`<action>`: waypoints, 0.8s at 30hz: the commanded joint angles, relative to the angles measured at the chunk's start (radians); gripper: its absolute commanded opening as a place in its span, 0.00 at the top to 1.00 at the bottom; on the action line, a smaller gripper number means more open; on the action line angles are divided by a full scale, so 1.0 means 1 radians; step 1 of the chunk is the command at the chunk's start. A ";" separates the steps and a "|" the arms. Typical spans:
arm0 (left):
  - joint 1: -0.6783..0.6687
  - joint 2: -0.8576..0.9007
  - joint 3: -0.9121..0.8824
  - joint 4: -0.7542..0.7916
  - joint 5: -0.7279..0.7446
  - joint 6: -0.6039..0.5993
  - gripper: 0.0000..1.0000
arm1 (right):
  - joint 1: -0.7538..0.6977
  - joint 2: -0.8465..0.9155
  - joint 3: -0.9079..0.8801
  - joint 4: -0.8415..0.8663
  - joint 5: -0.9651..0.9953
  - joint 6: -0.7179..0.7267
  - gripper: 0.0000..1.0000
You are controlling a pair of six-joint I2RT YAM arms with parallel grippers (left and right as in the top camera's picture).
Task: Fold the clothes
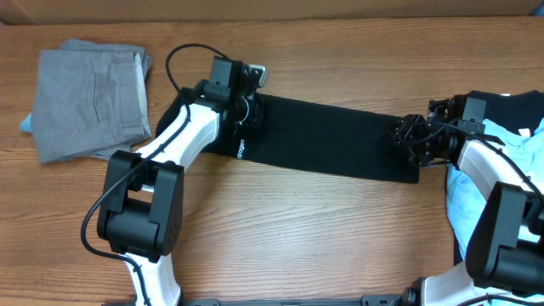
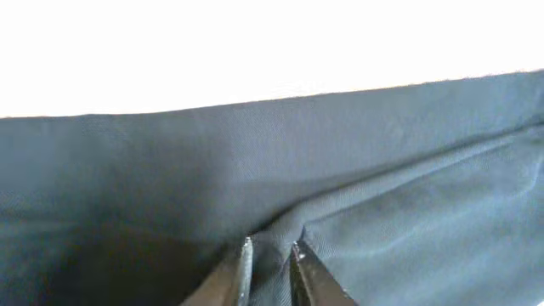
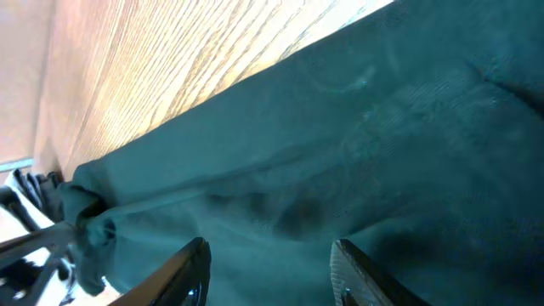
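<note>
On the wooden worktop (image 1: 340, 238), we see a black T-shirt (image 1: 331, 140) folded into a long strip, lying near the middle. The left jaws, nearly closed, hover over its cloth near the left end. The right jaws stand apart over the right end, gripping nothing. A folded grey garment (image 1: 89, 102) lies far left.

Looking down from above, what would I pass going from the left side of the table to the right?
A folded grey garment → left gripper → black T-shirt → right gripper → light blue clothes.
</note>
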 commanded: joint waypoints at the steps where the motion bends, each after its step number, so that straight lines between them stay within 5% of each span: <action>1: 0.003 0.011 0.039 -0.032 -0.010 -0.044 0.61 | 0.005 -0.002 0.016 0.013 0.084 0.002 0.49; 12: 0.008 0.010 0.042 -0.198 -0.011 -0.020 0.66 | 0.010 0.053 0.015 0.028 0.174 0.017 0.54; 14: 0.018 0.002 0.054 -0.202 -0.010 -0.022 0.60 | 0.004 0.071 0.015 0.037 0.236 0.042 0.55; 18: 0.052 -0.039 0.122 -0.245 -0.010 -0.021 0.54 | -0.063 0.042 0.033 0.043 0.035 -0.034 0.37; 24: 0.117 -0.093 0.273 -0.378 -0.011 0.008 0.43 | -0.206 -0.069 0.055 -0.080 -0.201 -0.139 0.34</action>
